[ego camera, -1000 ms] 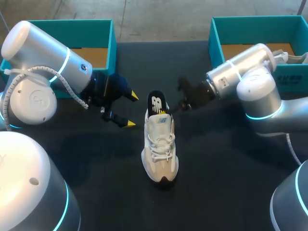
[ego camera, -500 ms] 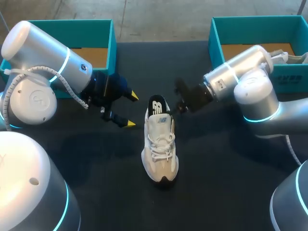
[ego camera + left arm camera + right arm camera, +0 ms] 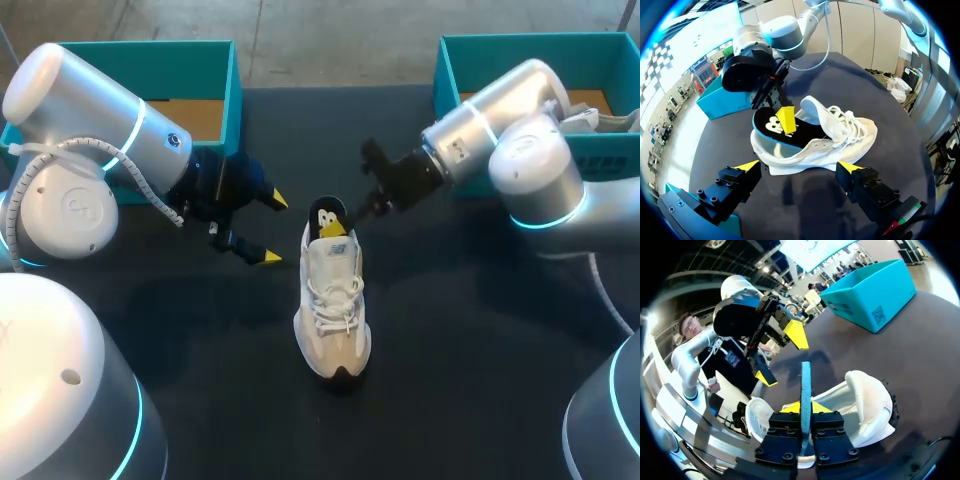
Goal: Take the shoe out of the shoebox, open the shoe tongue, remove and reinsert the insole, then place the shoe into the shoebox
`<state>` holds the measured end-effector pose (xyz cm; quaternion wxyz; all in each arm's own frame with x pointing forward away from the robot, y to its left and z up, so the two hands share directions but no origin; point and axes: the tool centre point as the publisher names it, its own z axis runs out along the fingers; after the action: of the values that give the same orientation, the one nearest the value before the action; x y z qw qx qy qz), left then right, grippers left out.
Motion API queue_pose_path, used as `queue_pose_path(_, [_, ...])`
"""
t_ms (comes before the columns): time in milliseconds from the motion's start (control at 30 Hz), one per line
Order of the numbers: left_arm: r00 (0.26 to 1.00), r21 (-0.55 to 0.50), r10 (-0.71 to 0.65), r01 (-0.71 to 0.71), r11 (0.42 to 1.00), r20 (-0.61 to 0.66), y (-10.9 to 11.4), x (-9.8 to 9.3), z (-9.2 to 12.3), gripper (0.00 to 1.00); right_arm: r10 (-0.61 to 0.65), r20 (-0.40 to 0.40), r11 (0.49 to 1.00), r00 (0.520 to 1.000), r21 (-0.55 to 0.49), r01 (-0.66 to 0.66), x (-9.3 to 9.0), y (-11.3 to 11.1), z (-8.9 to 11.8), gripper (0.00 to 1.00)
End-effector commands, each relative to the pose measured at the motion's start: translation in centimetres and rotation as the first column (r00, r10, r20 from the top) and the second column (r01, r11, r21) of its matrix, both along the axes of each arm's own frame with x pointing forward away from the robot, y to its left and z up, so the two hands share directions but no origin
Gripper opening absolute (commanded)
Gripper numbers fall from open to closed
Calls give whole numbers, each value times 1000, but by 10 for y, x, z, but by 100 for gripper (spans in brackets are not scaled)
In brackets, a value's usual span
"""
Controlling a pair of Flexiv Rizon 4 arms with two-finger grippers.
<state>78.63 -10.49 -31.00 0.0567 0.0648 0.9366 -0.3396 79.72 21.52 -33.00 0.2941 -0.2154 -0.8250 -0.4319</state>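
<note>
With the shoe (image 3: 333, 300) mid-counter (image 3: 460, 360) and the right hand (image 3: 805, 409) clamped on the insole (image 3: 780, 131) at its heel end, I would push it in slowly toward the toe, bracing the shoe with the left hand (image 3: 272, 228), now spread apart just left.

You see a cream-white shoe (image 3: 333, 300) with white laces and a black toe tip on the black table (image 3: 450, 330). Its insole (image 3: 322, 210) is black with white markings and a blue edge. The left shoebox (image 3: 232, 90) and right shoebox (image 3: 447, 75) are teal. The left gripper (image 3: 272, 228) and right gripper (image 3: 805, 409) are black with yellow tips.
</note>
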Motion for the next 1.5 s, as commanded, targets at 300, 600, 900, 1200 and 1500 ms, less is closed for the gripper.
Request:
queue_pose_path(300, [1000,4,1,-1,1000,0,0,-1,0,100,38,-77,999,996,11,-38,-10,3,-14,0])
queue_pose_path(600, [1000,4,1,-1,1000,0,0,-1,0,100,12,-127,1000,992,6,-11,-30,5,-20,0])
queue_pose_path(900, [1000,4,1,-1,1000,0,0,-1,0,100,1,-84,1000,996,-9,-2,-21,7,-13,24])
queue_pose_path(1200, [1000,4,1,-1,1000,0,0,-1,0,100,20,-36,1000,999,-5,-20,-4,4,-5,27])
queue_pose_path(1500, [1000,4,1,-1,1000,0,0,-1,0,100,31,-9,999,999,-18,-31,11,0,-2,17])
